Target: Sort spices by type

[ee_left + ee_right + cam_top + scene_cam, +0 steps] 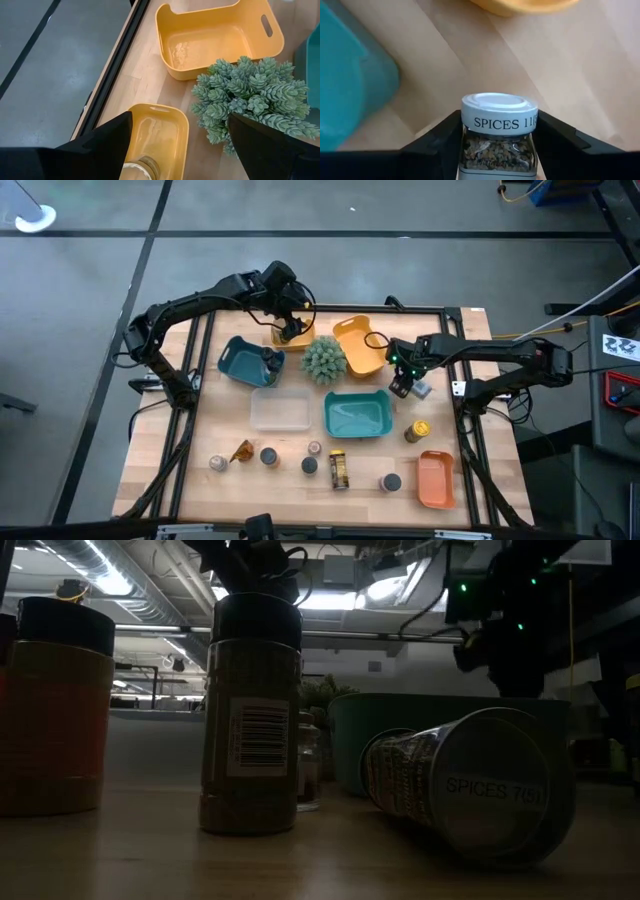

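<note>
My right gripper [499, 150] is shut on a clear spice jar with a white lid [499, 114] marked SPICES. In the high view it hovers between the large yellow tray [360, 345] and the teal tray [357, 413]. My left gripper [177, 145] is open above the small yellow tray [162, 127] at the table's far side. A jar top [140, 167] shows in that tray below its fingers. More spices stand in a row near the table's near edge: a grey tin [268, 455], an amber packet [242, 451], a dark-capped jar [338, 470] and a yellow-lidded jar [418, 430]. My right gripper pinches the white-lidded jar between its two fingers [445, 142], which lie on opposite sides of the glass body [497, 152] just below the lid. The lid end stands out past the fingertips. The jar's base is clear of the table.
A green spiky plant [323, 358] stands between the two grippers. A second teal tray [250, 362] holds dark items. A clear tray [280, 410] lies mid-table and an orange tray [435, 478] sits at the near right. In the low view one jar [470, 790] lies on its side.
</note>
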Available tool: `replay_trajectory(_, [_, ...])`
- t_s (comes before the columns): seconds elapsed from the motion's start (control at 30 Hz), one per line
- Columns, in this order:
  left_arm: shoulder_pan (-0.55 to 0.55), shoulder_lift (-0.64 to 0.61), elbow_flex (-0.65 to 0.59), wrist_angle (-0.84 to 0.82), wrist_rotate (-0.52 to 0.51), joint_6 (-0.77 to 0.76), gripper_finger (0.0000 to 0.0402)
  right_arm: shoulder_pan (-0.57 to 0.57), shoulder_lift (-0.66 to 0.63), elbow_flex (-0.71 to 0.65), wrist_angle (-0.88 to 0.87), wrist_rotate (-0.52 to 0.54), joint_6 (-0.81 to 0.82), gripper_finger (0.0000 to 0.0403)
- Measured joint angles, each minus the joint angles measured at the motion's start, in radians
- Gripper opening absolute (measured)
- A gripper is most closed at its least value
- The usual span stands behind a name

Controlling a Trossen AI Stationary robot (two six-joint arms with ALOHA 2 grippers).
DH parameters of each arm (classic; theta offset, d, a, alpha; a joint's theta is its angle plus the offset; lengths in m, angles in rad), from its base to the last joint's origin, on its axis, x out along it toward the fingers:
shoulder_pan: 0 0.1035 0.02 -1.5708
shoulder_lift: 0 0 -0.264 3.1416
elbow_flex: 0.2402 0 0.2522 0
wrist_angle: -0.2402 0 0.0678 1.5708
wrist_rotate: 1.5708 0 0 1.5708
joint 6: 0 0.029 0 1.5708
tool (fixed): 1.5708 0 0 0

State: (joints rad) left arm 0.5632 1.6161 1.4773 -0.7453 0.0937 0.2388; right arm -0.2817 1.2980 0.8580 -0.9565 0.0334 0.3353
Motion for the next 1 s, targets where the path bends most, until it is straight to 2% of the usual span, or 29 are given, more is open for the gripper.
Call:
replay_trajectory(0.2, [-0.006, 0.000, 0.000, 0.002, -0.001, 0.000, 0.0309, 0.000, 0.000, 0.127, -0.044, 0.030, -0.050, 0.0204])
replay_trajectory(0.37, [-0.019, 0.000, 0.000, 0.002, 0.000, 0.004, 0.0309, 0.000, 0.000, 0.207, 0.025, 0.150, -0.121, 0.0206])
replay_trajectory(0.53, [-0.035, 0.000, 0.000, 0.025, 0.000, 0.003, 0.0309, 0.000, 0.000, 0.220, 0.243, 0.228, -0.220, 0.0205])
replay_trajectory(0.8, [-0.056, 0.009, 0.000, 0.106, 0.000, -0.047, 0.0309, 0.000, 0.000, 0.215, 0.626, 0.224, -0.409, 0.0206])
replay_trajectory(1.0, [-0.078, 0.073, 0.000, 0.234, -0.002, -0.107, 0.0309, 0.000, 0.003, 0.150, 0.873, 0.164, -0.500, 0.0207])
